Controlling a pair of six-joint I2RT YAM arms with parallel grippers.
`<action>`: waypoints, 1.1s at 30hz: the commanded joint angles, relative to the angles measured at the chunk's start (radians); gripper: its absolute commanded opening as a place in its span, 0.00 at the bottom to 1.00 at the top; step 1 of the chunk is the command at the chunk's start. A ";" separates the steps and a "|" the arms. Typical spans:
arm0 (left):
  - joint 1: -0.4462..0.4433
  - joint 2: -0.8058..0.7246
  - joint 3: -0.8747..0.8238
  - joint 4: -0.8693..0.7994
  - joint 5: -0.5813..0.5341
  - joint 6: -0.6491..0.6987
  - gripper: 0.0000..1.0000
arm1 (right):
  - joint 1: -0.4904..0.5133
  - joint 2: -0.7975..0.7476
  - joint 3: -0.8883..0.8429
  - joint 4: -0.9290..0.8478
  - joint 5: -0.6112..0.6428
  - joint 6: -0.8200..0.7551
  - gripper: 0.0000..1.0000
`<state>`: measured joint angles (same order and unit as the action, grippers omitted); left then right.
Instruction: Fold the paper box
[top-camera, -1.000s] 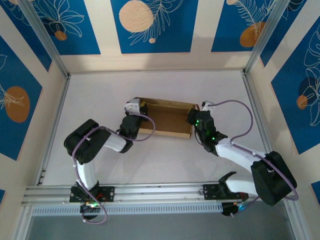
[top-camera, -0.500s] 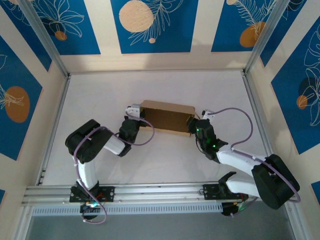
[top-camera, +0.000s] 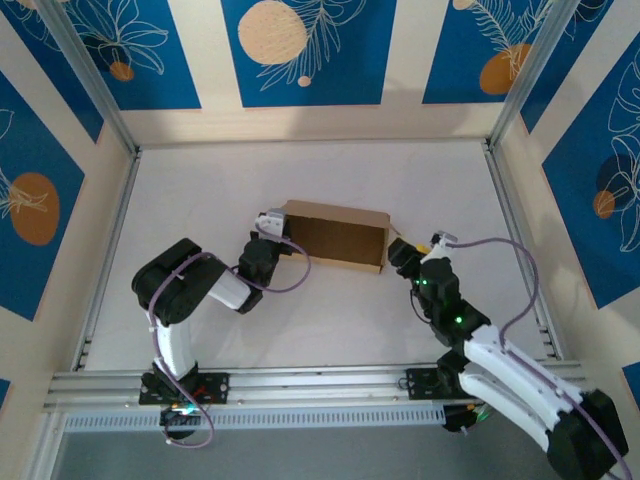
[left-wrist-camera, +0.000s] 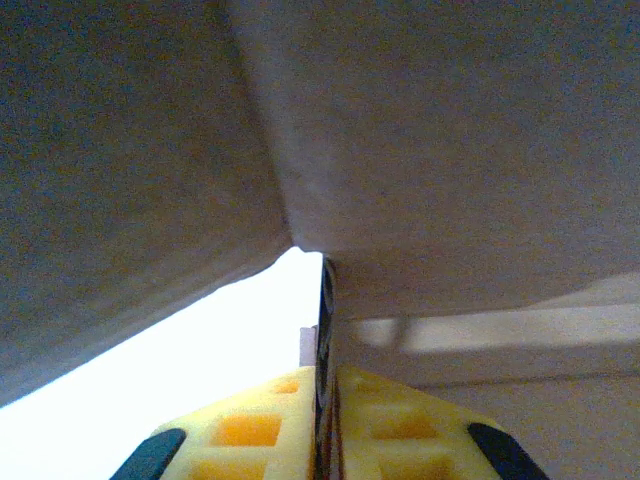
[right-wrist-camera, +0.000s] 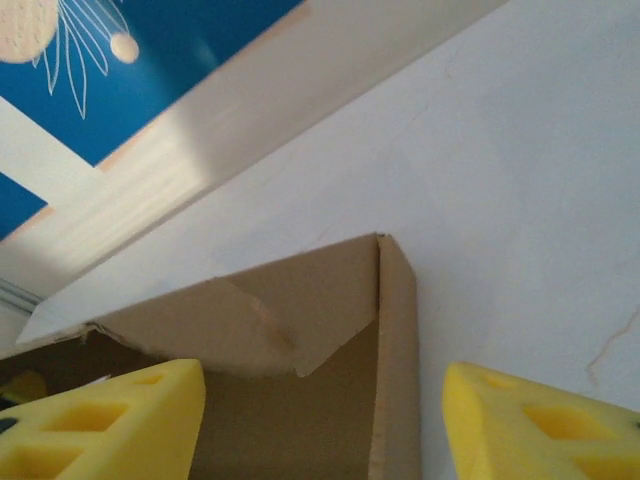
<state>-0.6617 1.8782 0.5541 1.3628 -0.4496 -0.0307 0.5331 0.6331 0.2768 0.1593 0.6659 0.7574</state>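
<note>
The brown paper box (top-camera: 335, 238) lies in the middle of the white table as a shallow tray with raised walls, its dark inside facing up. My left gripper (top-camera: 274, 226) is at its left end, and its yellow fingers (left-wrist-camera: 270, 430) are shut on a thin cardboard wall (left-wrist-camera: 450, 150) that rises right in front of the lens. My right gripper (top-camera: 401, 252) stands open just off the box's right end, touching nothing. Between its spread fingers (right-wrist-camera: 110, 420) I see the box's corner (right-wrist-camera: 385, 300) with a folded-in flap.
The white tabletop (top-camera: 440, 180) is bounded by an aluminium frame with posts (top-camera: 90, 80) and patterned blue walls. A rail (top-camera: 320, 385) runs along the near edge by the arm bases. The right arm's purple cable (top-camera: 525, 275) loops over the table at right.
My right gripper has let go of the box's right end and drawn back towards the near right. The box tipped and shifted slightly. The left gripper keeps its hold at the left end.
</note>
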 joint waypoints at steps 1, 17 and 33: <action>-0.003 0.012 0.000 0.044 0.012 0.012 0.12 | -0.030 -0.100 0.061 -0.208 0.014 0.030 0.57; -0.003 0.005 0.003 0.045 0.026 0.003 0.13 | -0.189 0.593 0.967 -0.799 -0.664 0.226 0.32; -0.003 -0.018 -0.023 0.045 0.024 -0.046 0.24 | -0.018 0.845 0.974 -0.839 -0.487 0.380 0.28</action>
<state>-0.6617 1.8786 0.5442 1.3685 -0.4282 -0.0544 0.5060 1.4887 1.2980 -0.6716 0.1474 1.0916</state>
